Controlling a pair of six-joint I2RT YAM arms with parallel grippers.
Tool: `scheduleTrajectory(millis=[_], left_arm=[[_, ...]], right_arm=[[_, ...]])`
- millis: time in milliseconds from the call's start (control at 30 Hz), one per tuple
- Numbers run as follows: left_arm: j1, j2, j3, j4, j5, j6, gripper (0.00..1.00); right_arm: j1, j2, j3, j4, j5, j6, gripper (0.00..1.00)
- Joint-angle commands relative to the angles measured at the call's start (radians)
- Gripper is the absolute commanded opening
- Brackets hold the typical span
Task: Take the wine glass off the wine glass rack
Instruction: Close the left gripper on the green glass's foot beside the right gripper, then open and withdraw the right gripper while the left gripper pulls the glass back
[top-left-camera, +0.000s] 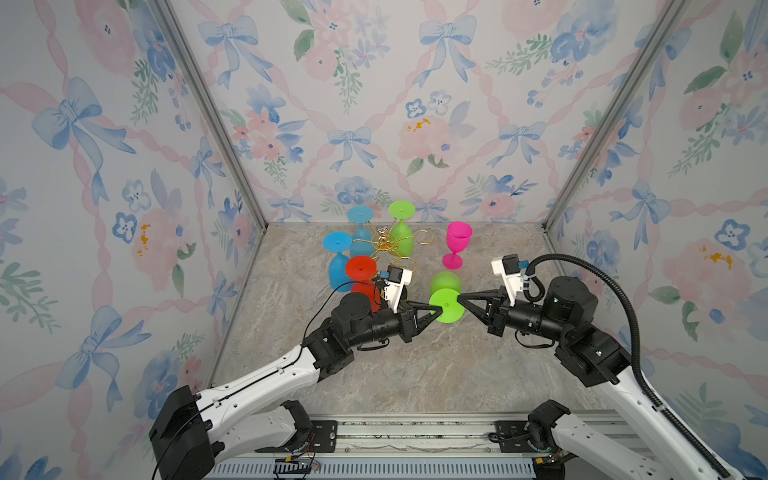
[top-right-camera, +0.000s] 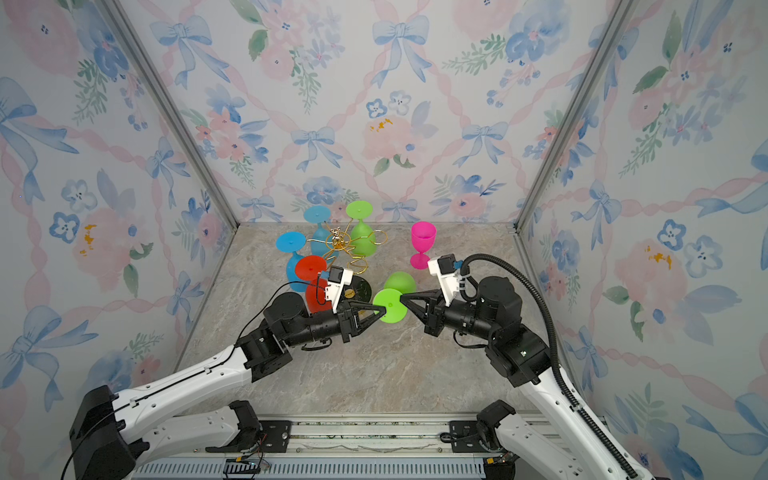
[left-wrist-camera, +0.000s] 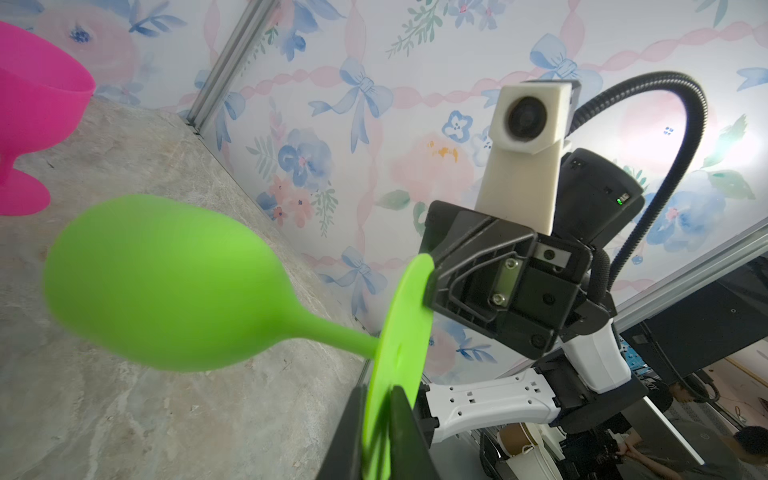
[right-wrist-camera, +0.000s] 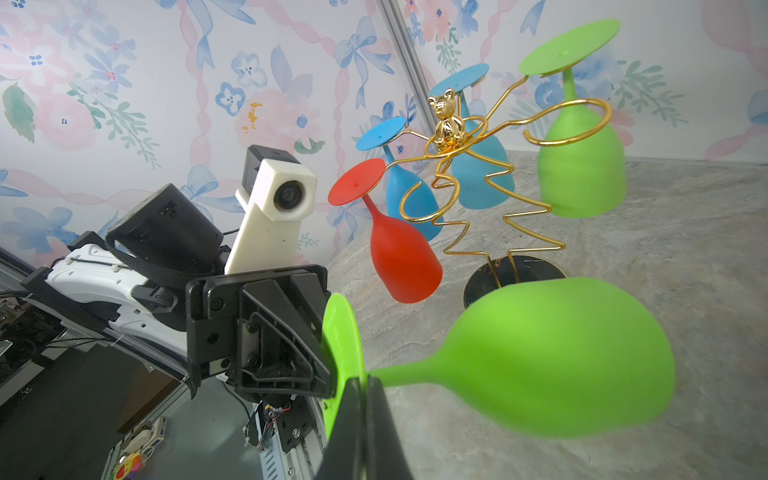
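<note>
Over the grey marbled tabletop (top-left-camera: 374, 374): we saw a lime-green plastic wine glass (top-left-camera: 446, 306) held up between the two arms. Its round foot faced upward and its bowl hung below, tipped toward the back wall.
Left gripper (top-left-camera: 438, 308): it was closing on the left edge of that foot. In the left wrist view its two black fingers (left-wrist-camera: 405, 432) had the thin disc between them, not yet pinched.
Right gripper (top-left-camera: 461, 297): it was clamped on the opposite edge of the same foot, jaws tight on the rim.
Where the wine glass was: off the rack, in front of it and to its right, touching none of the wire. The bowl was clear of the table.
Rack: the gold wire wine glass rack (top-left-camera: 384, 241) stood near the back wall, left of centre. It had looped arms around a central post, a small gold bear figure (right-wrist-camera: 446, 120) on top and a round black base (top-right-camera: 361, 289).
Hanging on the rack, all foot-up: a sky-blue plastic glass at the back (top-left-camera: 360, 215), a second sky-blue glass on the left (top-left-camera: 337, 242), a red plastic glass at the front (top-left-camera: 360, 269) and a green plastic glass at the back right (top-left-camera: 402, 210).
Red glass and left arm: in both top views the red bowl sat partly hidden behind the left arm's wrist.
Pink glass: a hot-pink plastic goblet (top-left-camera: 457, 245) stood upright on the table — right of the rack, behind the held glass and apart from both.
</note>
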Motion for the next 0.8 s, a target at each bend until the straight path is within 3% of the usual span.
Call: scheduleTrajectory(millis=[0, 400, 667, 767], left_arm=[[-0.005, -0.001, 0.02, 0.035, 0.026, 0.005, 0.09], [-0.002, 0.026, 0.03, 0.035, 0.039, 0.016, 0.01], [-0.004, 0.064, 0.042, 0.035, 0.113, 0.044, 0.0], [-0.007, 0.071, 0.04, 0.034, 0.152, 0.069, 0.0]], right_arm=[[0.009, 0.0, -0.02, 0.008, 0.018, 0.001, 0.01], [0.009, -0.015, 0.038, -0.103, 0.054, -0.033, 0.3], [0.009, -0.062, 0.112, -0.183, 0.142, -0.034, 0.69], [0.008, -0.08, 0.145, -0.221, 0.259, -0.02, 0.78]])
